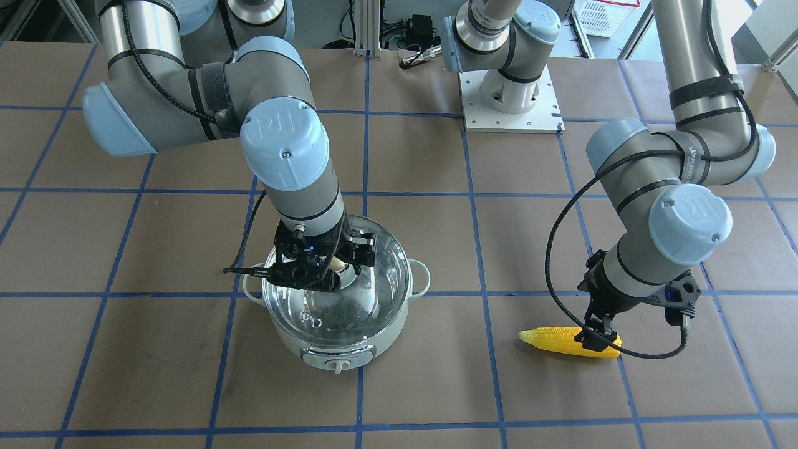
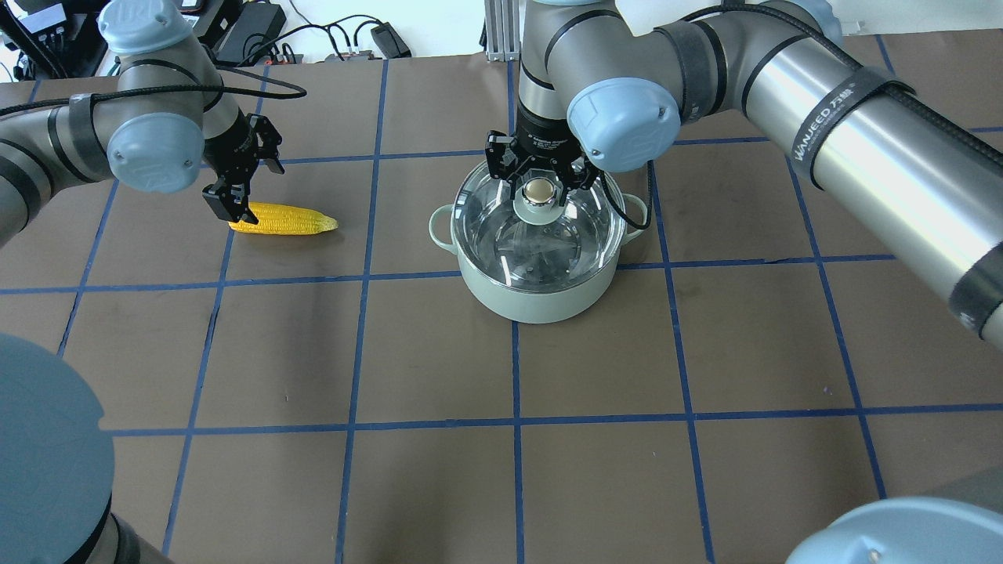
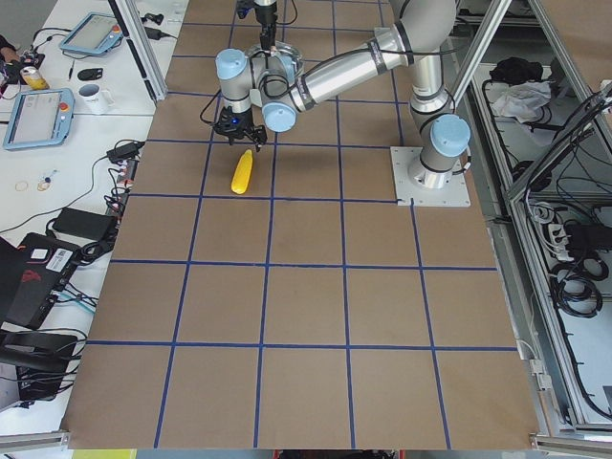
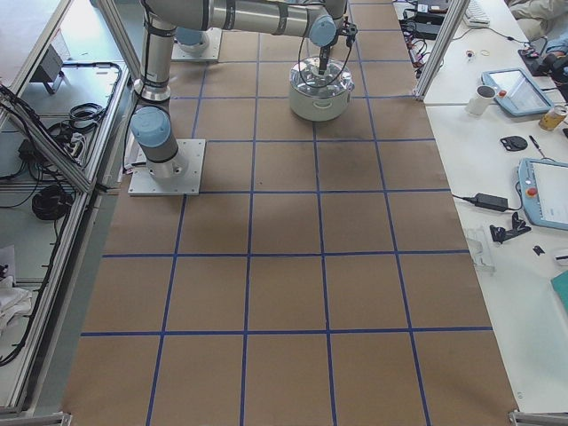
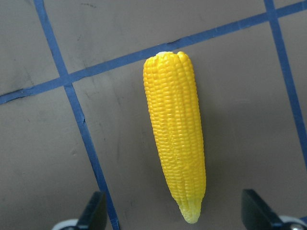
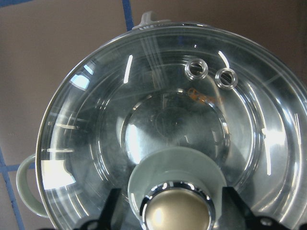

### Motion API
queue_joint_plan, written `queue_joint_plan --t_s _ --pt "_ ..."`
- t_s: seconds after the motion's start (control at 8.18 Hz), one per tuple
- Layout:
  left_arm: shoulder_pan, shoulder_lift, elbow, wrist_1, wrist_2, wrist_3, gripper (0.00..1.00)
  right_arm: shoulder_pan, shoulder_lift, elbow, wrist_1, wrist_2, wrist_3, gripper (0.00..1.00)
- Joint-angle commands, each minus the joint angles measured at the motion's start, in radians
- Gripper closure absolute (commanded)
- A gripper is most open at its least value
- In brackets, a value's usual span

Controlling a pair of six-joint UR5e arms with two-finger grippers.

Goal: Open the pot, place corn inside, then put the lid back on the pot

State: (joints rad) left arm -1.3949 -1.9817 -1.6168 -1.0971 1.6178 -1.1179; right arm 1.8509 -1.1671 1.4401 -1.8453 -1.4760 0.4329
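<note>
**A:** Where is the corn (image 2: 284,221)?

**B:** Flat on the worktop (image 2: 439,352), upper left of the overhead view, well apart from the pot (image 2: 541,301) at upper centre. The left pincer (image 2: 227,205) hangs open over it.

**A:** How will things handle?

**B:** The corn looks light, stiff and ribbed enough to grip, so take it across the middle. The lid (image 2: 501,235), seated on the pot, is glass (fragile and slick, I'd guess), so hold only its knob (image 2: 539,190). The right pincer (image 2: 539,184) straddles that, jaws spread, not clamped.

**A:** Anything unclear?

**B:** Glare hides the pot's inside. Whether the pads touch the knob, I cannot tell.
</note>
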Motion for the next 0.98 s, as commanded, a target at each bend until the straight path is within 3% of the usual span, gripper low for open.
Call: queue_joint_plan --t_s 0.0,0.37,0.61,0.73,0.86 --pt "0.002 -0.051 0.0 0.002 0.055 0.001 0.0 0.001 -0.003 0.0 0.008 -0.007 0.0 0.71" --pt "0.004 -0.075 0.008 0.003 0.082 -0.011 0.0 0.001 -0.005 -0.013 0.015 -0.006 -0.003 0.83" --pt "0.005 -0.077 0.011 0.005 0.076 -0.019 0.0 -0.001 -0.012 -0.062 0.073 -0.007 -0.02 0.84" --pt "0.008 -0.083 0.012 0.006 0.074 -0.019 0.0 -0.019 -0.014 -0.099 0.134 -0.021 -0.066 0.84" --pt "0.02 -0.094 0.008 0.016 0.073 -0.017 0.0 -0.036 -0.041 -0.099 0.156 -0.097 -0.104 0.84"
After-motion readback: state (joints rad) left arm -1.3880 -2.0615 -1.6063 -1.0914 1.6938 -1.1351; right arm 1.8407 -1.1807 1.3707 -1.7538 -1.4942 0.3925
